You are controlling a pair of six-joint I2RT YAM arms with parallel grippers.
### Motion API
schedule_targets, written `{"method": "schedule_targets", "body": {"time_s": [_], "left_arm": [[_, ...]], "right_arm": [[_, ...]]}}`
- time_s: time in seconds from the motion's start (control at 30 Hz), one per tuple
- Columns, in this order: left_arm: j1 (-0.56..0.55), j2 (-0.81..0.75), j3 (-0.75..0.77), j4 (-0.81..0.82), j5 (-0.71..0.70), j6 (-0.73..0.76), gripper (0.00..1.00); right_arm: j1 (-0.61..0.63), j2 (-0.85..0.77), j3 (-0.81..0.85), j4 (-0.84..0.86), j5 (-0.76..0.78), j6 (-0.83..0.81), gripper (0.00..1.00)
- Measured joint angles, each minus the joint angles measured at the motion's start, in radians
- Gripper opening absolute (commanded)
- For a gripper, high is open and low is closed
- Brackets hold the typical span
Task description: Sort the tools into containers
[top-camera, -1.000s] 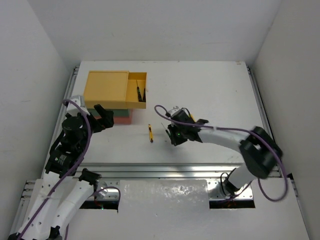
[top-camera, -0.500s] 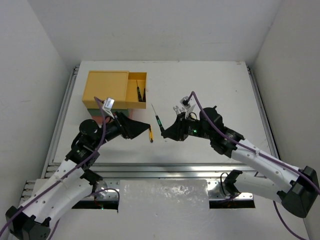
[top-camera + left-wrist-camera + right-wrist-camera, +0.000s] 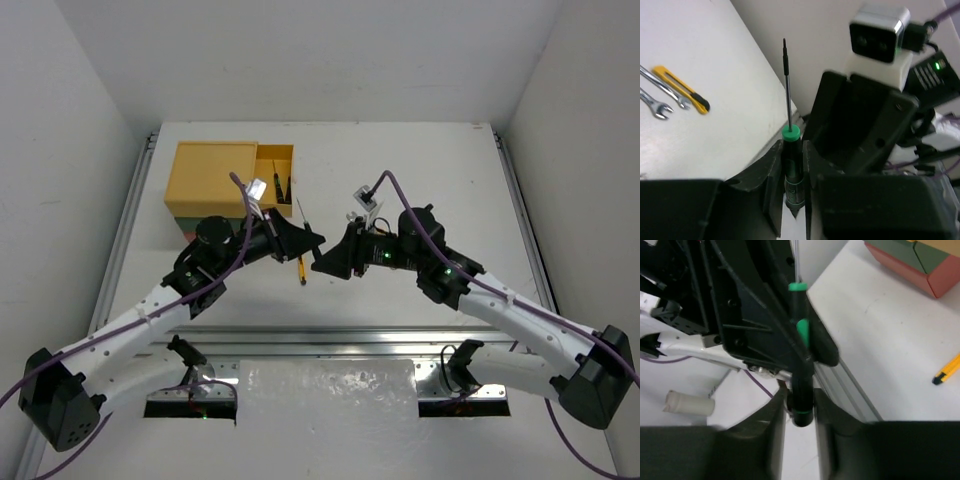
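Note:
A thin black-handled screwdriver with green rings hangs in the air between both arms, its shaft pointing up and away. My left gripper is shut on the upper handle, just under the green collar. My right gripper straddles the butt of the same handle, with a narrow gap showing on each side. The stacked containers stand at the far left, and the yellow top drawer is pulled out with thin screwdrivers in it. A yellow-and-black utility knife lies on the table below the two grippers.
A yellow-and-black utility knife and two silver wrenches lie together on the table behind the right arm. The red bottom box and the green one show in the right wrist view. An aluminium rail runs along the near table edge.
My left arm swung right from the containers to the raised screwdriver and its jaws closed on the handle. My right arm lifted the screwdriver toward it, and its jaws have loosened a little.

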Motion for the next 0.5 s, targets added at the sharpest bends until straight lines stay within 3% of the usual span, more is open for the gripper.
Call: {"method": "schedule_targets", "body": {"time_s": [0.07, 0.17, 0.23, 0.37, 0.5], "left_arm": [[0.0, 0.011, 0.035, -0.033, -0.042, 0.021, 0.0], [0.0, 0.057, 0.18, -0.212, -0.192, 0.093, 0.0], [0.0, 0.145, 0.365, -0.391, -0.356, 0.151, 0.0], [0.013, 0.417, 0.774, -0.65, -0.622, 0.269, 0.0], [0.053, 0.72, 1.116, -0.902, -0.778, 0.364, 0.0]], "right_arm": [[0.0, -0.003, 0.007, 0.003, 0.001, 0.007, 0.99], [0.01, -0.021, 0.02, -0.047, 0.07, -0.023, 0.99], [0.006, -0.031, 0.052, -0.141, 0.182, -0.042, 0.99], [-0.007, -0.04, 0.087, -0.262, 0.328, -0.082, 0.99], [-0.012, -0.067, 0.087, -0.357, 0.403, -0.109, 0.99]]}}
